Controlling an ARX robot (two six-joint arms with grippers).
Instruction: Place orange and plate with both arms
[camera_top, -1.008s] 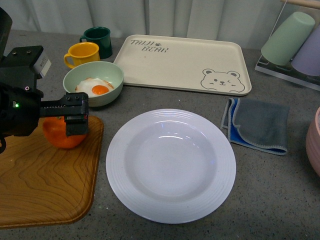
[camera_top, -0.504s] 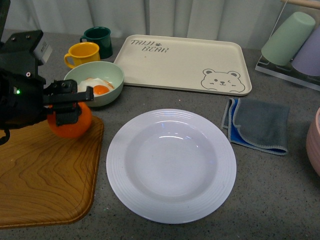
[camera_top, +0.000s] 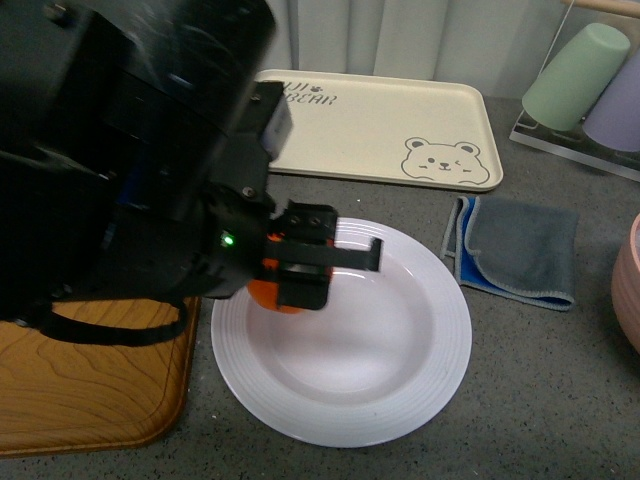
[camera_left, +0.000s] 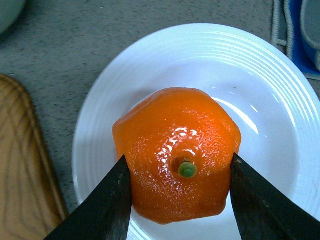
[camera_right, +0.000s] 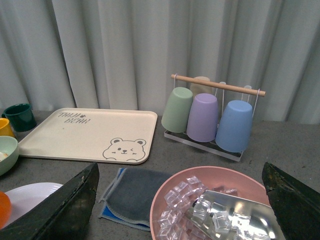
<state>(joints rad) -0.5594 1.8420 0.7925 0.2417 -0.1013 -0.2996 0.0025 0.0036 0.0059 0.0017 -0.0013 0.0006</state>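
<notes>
Lumpy bright orange (camera_left: 175, 140) is hanging clamped in the left pincer (camera_left: 179, 159) over the glossy white ribbed-rim plate's (camera_left: 260, 75) left side.

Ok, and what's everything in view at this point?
orange: one, bright orange, over the plate
plate: one, white, centre
bear tray: one, cream, behind plate
wooden board: one, brown, left of plate
cloth: one, grey and blue, right of plate
cups: green, purple, blue, a pale one behind; rack, back right
pink bowl: one, holding ice, right edge
dark green mug: one, back left
yellow mug: one, back left
green bowl: one, pale, back left
left gripper: black, shut on orange
right gripper: black, open, empty
</notes>
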